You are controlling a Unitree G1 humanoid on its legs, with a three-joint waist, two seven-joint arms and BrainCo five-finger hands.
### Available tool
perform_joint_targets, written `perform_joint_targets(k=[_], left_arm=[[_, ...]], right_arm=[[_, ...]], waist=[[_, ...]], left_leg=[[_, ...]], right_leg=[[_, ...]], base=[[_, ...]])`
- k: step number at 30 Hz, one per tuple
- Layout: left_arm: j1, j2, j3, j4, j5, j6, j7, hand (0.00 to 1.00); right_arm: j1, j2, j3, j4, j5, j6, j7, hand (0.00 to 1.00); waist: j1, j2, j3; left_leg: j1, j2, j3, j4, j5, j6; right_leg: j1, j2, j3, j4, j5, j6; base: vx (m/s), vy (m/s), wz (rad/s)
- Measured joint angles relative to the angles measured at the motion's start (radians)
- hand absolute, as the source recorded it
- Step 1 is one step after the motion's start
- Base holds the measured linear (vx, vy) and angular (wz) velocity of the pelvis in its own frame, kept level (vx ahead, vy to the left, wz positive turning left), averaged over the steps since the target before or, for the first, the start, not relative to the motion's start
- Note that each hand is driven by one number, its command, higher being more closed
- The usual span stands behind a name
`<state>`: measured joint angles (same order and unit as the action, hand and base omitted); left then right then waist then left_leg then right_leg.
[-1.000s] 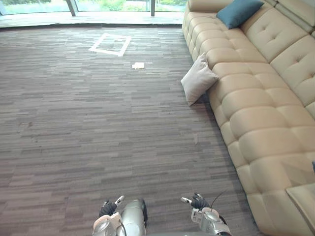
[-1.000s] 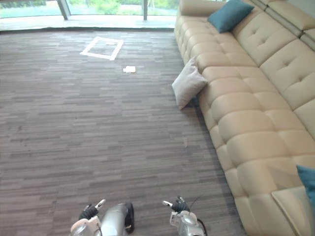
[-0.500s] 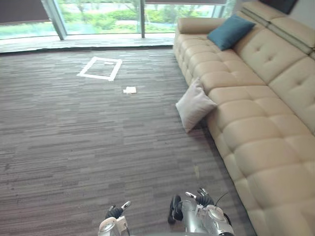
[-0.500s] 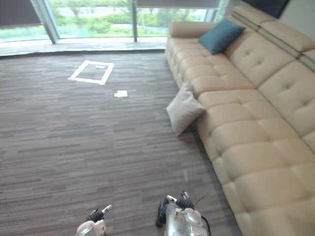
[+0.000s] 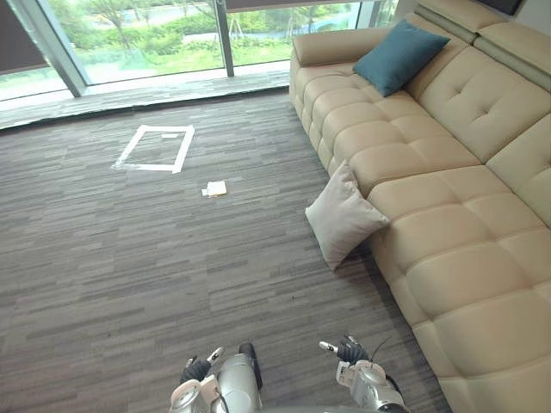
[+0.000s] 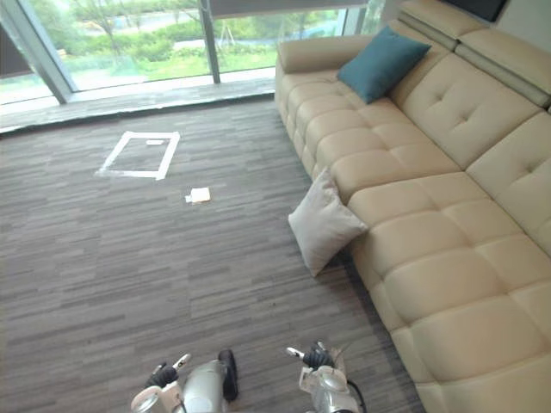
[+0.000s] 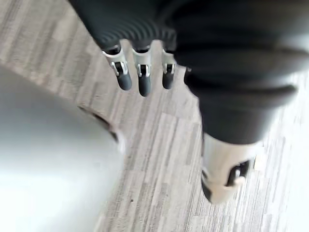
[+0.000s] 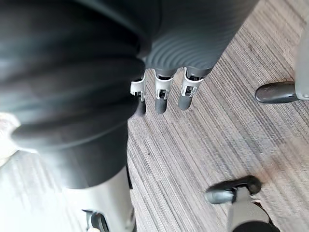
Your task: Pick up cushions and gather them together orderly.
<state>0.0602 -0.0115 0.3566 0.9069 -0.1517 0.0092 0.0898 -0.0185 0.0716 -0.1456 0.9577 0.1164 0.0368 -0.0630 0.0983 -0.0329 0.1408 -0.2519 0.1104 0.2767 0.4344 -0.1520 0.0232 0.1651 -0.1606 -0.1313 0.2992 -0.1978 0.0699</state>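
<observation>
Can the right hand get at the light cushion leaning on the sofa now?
Probably not yet: the right hand hangs open at the near edge of the eye views, a long stretch of carpet away from the light cushion. Nothing blocks the way; walking closer should do.

Rt side: beige sofa runs from the near edge up to the window at the back. On its far seat sits a teal cushion, tilted vs the backrest. On the carpet floor a pale grey cushion stands on edge, leaning on the sofa front, approx mid-length. Far left: white tape square; a paper scrap lies near it, well apart from both cushions. At the bottom edge, left hand & right hand hang over carpet, nothing in either.
</observation>
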Motion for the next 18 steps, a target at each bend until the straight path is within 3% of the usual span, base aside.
perform_joint_targets(k=[1,2,4,6,9,12,14,15,17,18], left_arm=[[-0.003,0.009,-0.024,0.013,0.002,0.002,0.000,0.00],[-0.009,0.015,-0.043,0.027,0.002,0.004,0.000,0.00],[-0.016,0.018,-0.052,0.047,0.001,0.008,0.001,0.00],[-0.008,0.015,-0.061,0.049,0.002,0.009,0.001,0.00],[-0.012,0.017,-0.059,0.061,0.004,0.009,0.001,0.00],[-0.012,0.013,-0.060,0.067,0.016,0.008,-0.005,0.00],[-0.007,0.016,-0.059,0.066,0.044,0.007,-0.007,0.00],[-0.008,0.006,-0.059,0.077,0.054,0.010,-0.008,0.00],[-0.006,-0.018,-0.061,0.071,0.072,0.008,-0.011,0.00],[-0.005,-0.031,-0.056,0.060,0.073,0.009,-0.013,0.00]], right_arm=[[0.003,0.000,0.000,0.000,0.000,0.000,0.000,0.00],[0.005,-0.008,0.001,-0.001,0.000,0.000,0.001,0.00],[0.022,-0.010,0.001,-0.004,0.000,-0.002,0.004,0.00],[0.027,-0.010,0.005,-0.045,-0.002,-0.005,0.006,0.00],[0.037,-0.005,-0.036,-0.074,-0.004,-0.031,0.010,0.00],[0.038,-0.005,-0.073,-0.072,-0.009,-0.035,0.011,0.00],[0.042,-0.005,-0.080,-0.071,-0.012,-0.029,0.011,0.00],[0.041,-0.016,-0.081,-0.072,-0.023,-0.024,0.012,0.00],[0.038,-0.029,-0.082,-0.070,-0.031,-0.020,0.012,0.00],[0.038,-0.037,-0.082,-0.073,-0.031,-0.020,0.012,0.00]], waist=[[-0.002,-0.001,0.000],[-0.006,0.001,0.005],[-0.026,0.009,0.018],[-0.042,0.020,0.018],[-0.053,0.015,0.020],[-0.064,0.016,0.019],[-0.066,0.000,0.014],[-0.064,0.013,0.013],[-0.070,0.048,0.001],[-0.073,0.075,0.000]], left_leg=[[0.043,-0.014,0.009,-0.006,-0.033,0.007],[0.102,-0.023,0.021,-0.032,-0.065,0.011],[0.209,-0.036,0.024,-0.068,-0.094,0.016],[0.313,-0.038,0.048,-0.136,-0.110,0.012],[0.425,-0.040,0.077,-0.220,-0.128,-0.007],[0.500,-0.047,0.094,-0.280,-0.146,-0.039],[0.551,-0.079,0.081,-0.291,-0.165,-0.067],[0.578,-0.077,0.061,-0.271,-0.180,-0.073],[0.514,-0.029,0.009,-0.060,-0.184,-0.081],[0.426,0.018,-0.040,0.161,-0.163,-0.116]], right_leg=[[-0.067,-0.026,0.018,0.172,0.030,0.030],[-0.167,-0.048,0.056,0.414,0.102,0.034],[-0.278,-0.064,0.061,0.676,0.097,0.030],[-0.380,-0.058,0.015,0.734,0.066,0.006],[-0.480,-0.047,-0.165,0.547,0.035,-0.025],[-0.474,0.001,-0.308,0.190,0.090,-0.053],[-0.448,0.022,-0.298,0.084,0.184,-0.108],[-0.440,0.036,-0.279,0.119,0.170,-0.197],[-0.409,0.058,-0.275,0.128,0.093,-0.174],[-0.375,0.090,-0.275,0.113,0.069,-0.174]], base=[[0.44,0.234,-0.13],[0.42,0.207,-0.13],[0.37,0.151,-0.02],[0.31,0.081,-0.22],[0.31,0.025,-0.18],[0.45,-0.033,-0.05],[0.53,-0.093,-0.03],[0.55,-0.123,-0.10],[0.46,-0.151,-0.09],[0.57,-0.191,-0.31]])
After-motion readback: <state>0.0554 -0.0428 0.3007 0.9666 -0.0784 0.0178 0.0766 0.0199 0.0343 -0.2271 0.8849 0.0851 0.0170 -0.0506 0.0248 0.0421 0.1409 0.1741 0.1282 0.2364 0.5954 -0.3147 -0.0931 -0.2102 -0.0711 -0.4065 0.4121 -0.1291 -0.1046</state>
